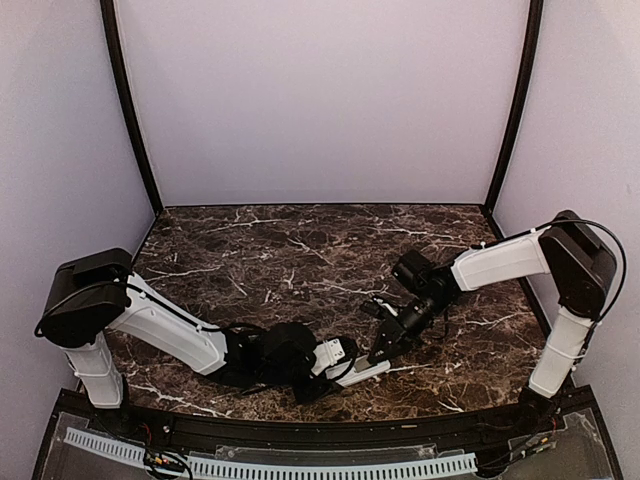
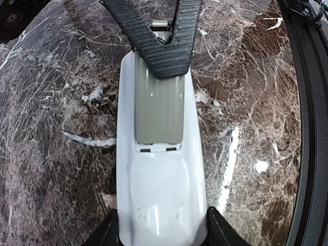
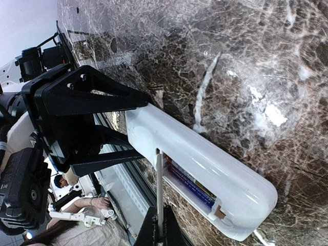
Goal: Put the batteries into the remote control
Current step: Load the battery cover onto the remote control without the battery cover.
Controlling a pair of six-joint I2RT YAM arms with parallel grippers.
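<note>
remote control [image 2: 161,189]: back up, near worktop [image 1: 300,250] front edge, clamped in my left hand [image 2: 162,230]. batteries [image 3: 190,185]: in slot. grey cover [image 2: 158,105]: pinched in my right hand [image 3: 160,228], not yet seated; closing remains, i judge.

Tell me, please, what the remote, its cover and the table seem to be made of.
The remote: glossy white plastic, by its moulded curves and highlights. The cover: satin grey plastic, probably; thin and flat. The table: polished brown marble or a marble-look laminate; white veins, lamp reflections.
</note>
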